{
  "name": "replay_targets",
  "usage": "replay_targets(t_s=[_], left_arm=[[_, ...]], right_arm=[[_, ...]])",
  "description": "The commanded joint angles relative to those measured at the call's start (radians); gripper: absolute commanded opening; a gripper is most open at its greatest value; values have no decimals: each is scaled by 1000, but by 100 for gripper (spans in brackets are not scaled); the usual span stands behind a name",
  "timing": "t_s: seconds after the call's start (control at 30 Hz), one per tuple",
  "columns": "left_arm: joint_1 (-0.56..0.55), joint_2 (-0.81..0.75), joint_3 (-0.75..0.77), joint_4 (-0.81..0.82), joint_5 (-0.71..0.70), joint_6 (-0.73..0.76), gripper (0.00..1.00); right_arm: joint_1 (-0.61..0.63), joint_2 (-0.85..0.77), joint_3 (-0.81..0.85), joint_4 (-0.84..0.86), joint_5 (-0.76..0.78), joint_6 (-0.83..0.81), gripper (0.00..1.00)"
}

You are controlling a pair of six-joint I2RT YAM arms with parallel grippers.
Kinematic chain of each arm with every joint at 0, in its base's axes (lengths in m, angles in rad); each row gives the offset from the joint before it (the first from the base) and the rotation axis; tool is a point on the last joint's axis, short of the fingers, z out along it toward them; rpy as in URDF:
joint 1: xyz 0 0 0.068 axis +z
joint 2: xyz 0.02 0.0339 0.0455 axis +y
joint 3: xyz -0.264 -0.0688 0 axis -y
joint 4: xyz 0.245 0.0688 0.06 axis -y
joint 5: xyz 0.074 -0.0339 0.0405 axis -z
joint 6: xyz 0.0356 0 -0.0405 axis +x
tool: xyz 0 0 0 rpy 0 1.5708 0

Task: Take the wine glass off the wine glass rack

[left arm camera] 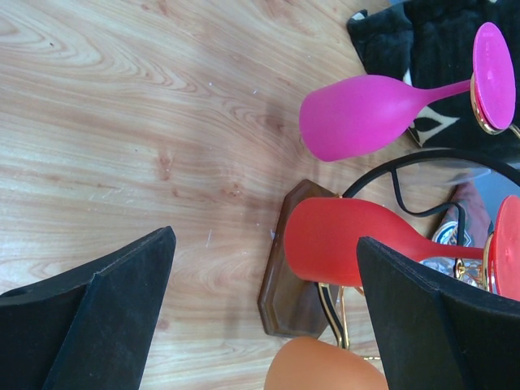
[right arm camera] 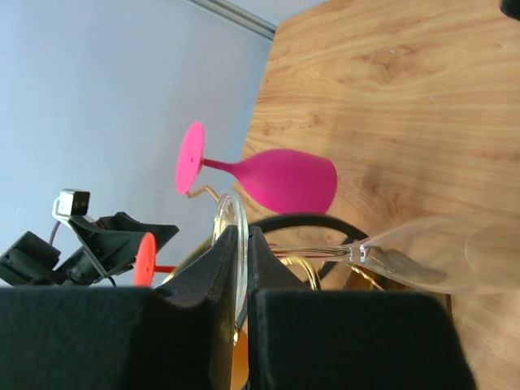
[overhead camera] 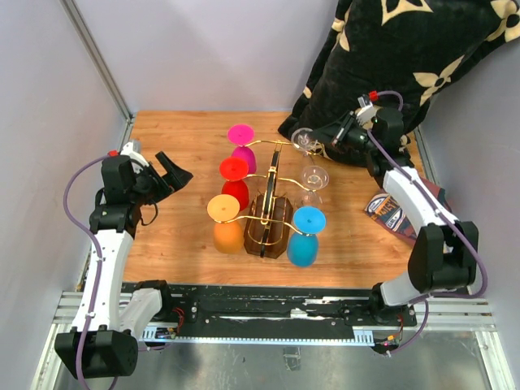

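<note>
Wine glass rack: the wine glass rack [overhead camera: 270,207] is thin gold wire with curled scroll arms on both sides and a dark brown wooden base. It stands mid-table.
Wine glass: the clear wine glass [right arm camera: 422,260] is see-through, with a thin stem and a flat round foot. You find it at the rack's far right arm, its stem just beside the gold wire. You cannot tell whether it still hangs there.
Right claw: your right claw [right arm camera: 241,252] is clamped on that glass's foot, the black padded fingers [right arm camera: 195,292] pinching the disc edge-on.
Left claw: your left claw [left arm camera: 264,240] stands wide apart, holding nothing, over bare wood to the left of the rack.
Other glasses: a matte pink glass [overhead camera: 241,146], a red glass [overhead camera: 235,183] and an orange glass [overhead camera: 226,223] hang foot-up on the left side. A blue glass [overhead camera: 305,236] and a second clear glass [overhead camera: 315,177] hang on the right.
Table: the table [overhead camera: 179,236] is light wood with wavy grain.
Backdrop: a black blanket [overhead camera: 406,49] with cream flower shapes is bunched at the far right corner.
</note>
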Motion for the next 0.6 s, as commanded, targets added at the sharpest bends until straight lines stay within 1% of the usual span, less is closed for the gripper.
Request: replay_targets(t_s=[0.0,0.17,0.3,0.43,0.57], left_arm=[[6,-16,4,5,3,14,100],[6,-12,11,1,-2,20,100],[6,-7,18,-3,-5,27,100],[6,2,27,-4,-8,30,100],[6,6,33,8,-1,17,100]], right_arm=[[20,52,150,97,-52,34,1],[20,108,299,-18,-2,-77,1],[21,154,410,-99,-14,-144,1],[20,124,470,-201,4,-265,1],[20,33,505,-325,76,-452,1]])
